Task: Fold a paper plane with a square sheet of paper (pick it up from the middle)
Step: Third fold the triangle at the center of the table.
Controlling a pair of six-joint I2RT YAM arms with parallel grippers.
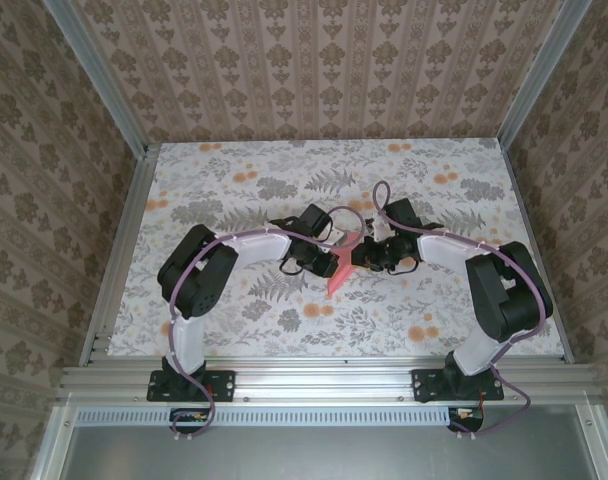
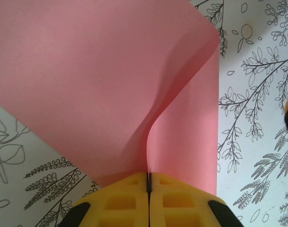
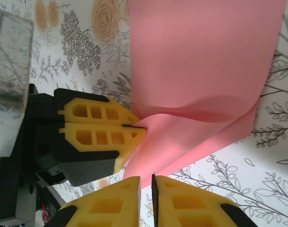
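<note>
Left gripper [image 2: 148, 178]: pressed together on the square sheet of paper [image 2: 87, 85]. I see the yellow pads shut flat on a pinch of pink, right where the sheet buckles into a soft curve.
Right gripper [image 3: 146, 183]: there's a thin slit between its fingers and nothing in it that I can make out. It sits just under the sheet's lower edge, close beside the left one.
Sheet, place: middle of the table [image 1: 234, 170], well away from every edge, held by that pinch, with one corner pointing toward the near edge.
Sheet, shape: bent over in a loose roll, and I can't pick out a sharp crease. I judge the folding is at an early stage.
Risk, the hold: the sheet is held by one small pinch. If I swing the left arm fast, thin paper like this can slip out or tear there.
Risk, the bend: pressing it flat as it lies may put the crease off-centre and give a crooked plane.
Risk, crowding: the grippers are very near each other. A careless close by the right could knock the left's fingers or crumple the edge.
Risk, the corner: if the corner catches on the table, it may curl under.
</note>
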